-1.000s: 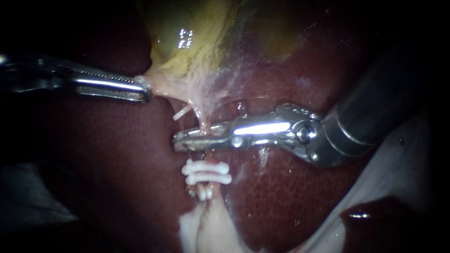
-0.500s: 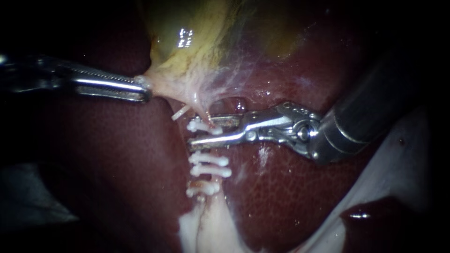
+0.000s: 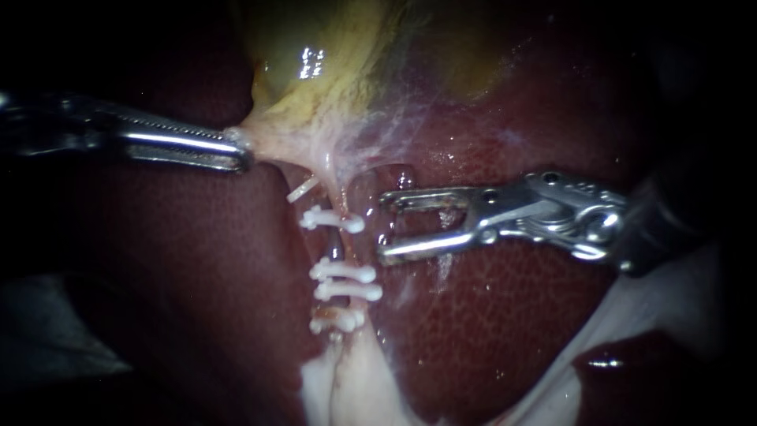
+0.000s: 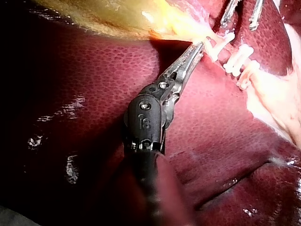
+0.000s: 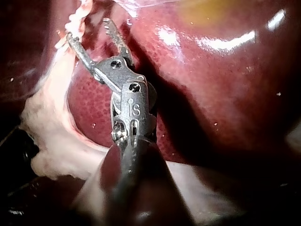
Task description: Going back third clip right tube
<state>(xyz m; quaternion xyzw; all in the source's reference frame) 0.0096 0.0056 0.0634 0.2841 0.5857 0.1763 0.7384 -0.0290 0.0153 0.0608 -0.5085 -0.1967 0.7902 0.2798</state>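
Right end effector (image 3: 384,226) sits open, empty, just beside the clipped tube (image 3: 339,246); left end effector (image 3: 243,151) clamps gallbladder (image 3: 331,79) edge, apparently tensioning it.

Only writing in sight: a small stamped mark (image 4: 146,123) on the joint housing of the left instrument (image 4: 197,49), and one like it on the right instrument (image 5: 89,29). No other text or label shows.

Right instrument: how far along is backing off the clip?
Done: top clip sits across the tube, above the lower clips. In hand: right instrument, jaws open and empty, beside it; left instrument grips the gallbladder. Left: draw the right instrument clear.
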